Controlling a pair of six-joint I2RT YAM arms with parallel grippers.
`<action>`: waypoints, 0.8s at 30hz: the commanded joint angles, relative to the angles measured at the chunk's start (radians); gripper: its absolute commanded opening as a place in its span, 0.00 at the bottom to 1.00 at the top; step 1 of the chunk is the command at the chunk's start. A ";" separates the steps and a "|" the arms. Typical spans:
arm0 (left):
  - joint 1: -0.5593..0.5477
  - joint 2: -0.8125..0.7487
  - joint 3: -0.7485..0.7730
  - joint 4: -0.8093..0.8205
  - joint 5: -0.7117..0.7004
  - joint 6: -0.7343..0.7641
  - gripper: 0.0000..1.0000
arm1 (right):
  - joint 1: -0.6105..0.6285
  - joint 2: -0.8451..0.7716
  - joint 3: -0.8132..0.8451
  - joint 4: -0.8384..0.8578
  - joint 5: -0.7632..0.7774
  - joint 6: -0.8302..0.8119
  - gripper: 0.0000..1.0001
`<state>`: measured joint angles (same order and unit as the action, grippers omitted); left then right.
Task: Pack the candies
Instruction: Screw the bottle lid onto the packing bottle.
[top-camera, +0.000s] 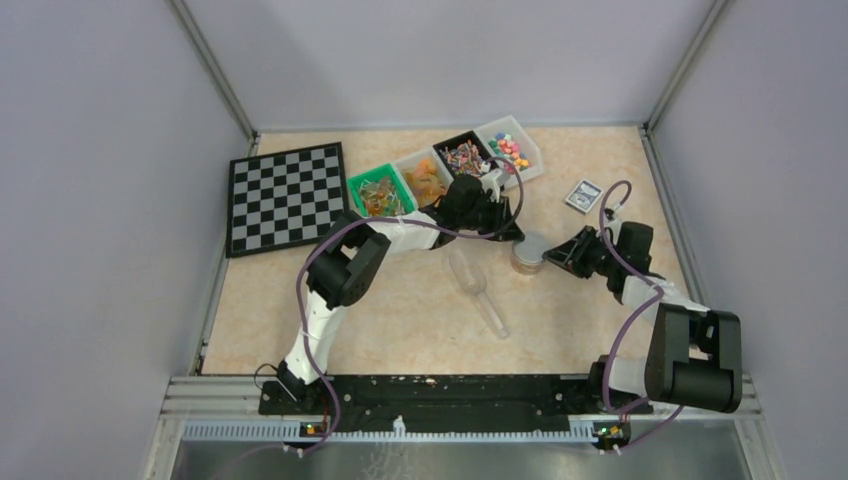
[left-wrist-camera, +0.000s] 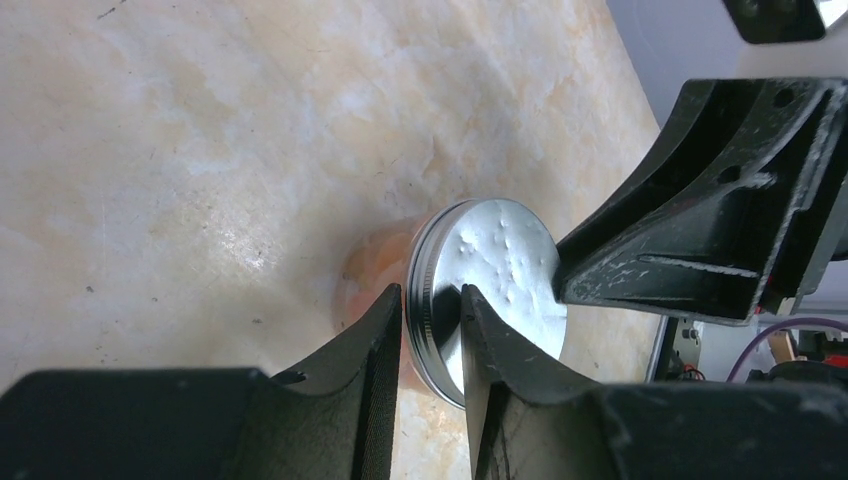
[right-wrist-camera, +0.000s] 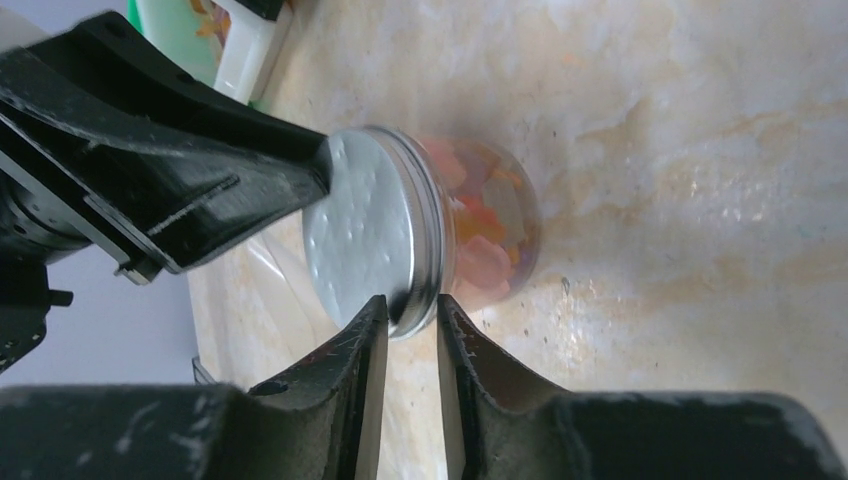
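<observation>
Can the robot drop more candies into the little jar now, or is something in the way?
Something is in the way: the silver lid sits over the mouth of the jar, covering the candies inside. The left gripper and the right gripper each pinch the lid's rim.

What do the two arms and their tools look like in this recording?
The left arm and right arm alternate white links with bulky black joint housings; a purple cable loops along each. The left tool and right tool are black plastic, each with two tapered fingers, scuffed whitish. No sleeves.
</observation>
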<state>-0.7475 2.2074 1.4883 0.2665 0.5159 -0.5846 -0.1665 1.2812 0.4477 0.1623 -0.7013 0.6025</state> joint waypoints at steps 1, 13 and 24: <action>-0.003 0.010 -0.057 -0.086 -0.023 0.006 0.32 | 0.004 0.002 -0.035 0.031 -0.033 -0.006 0.22; -0.002 0.012 -0.103 -0.076 -0.011 0.013 0.28 | 0.002 0.022 -0.080 0.018 0.062 -0.015 0.12; 0.006 -0.030 0.052 -0.147 0.017 0.047 0.37 | 0.002 -0.154 0.027 -0.121 0.065 -0.024 0.18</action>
<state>-0.7410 2.1944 1.4708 0.2707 0.5354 -0.5938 -0.1665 1.2209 0.4023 0.1616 -0.6762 0.6231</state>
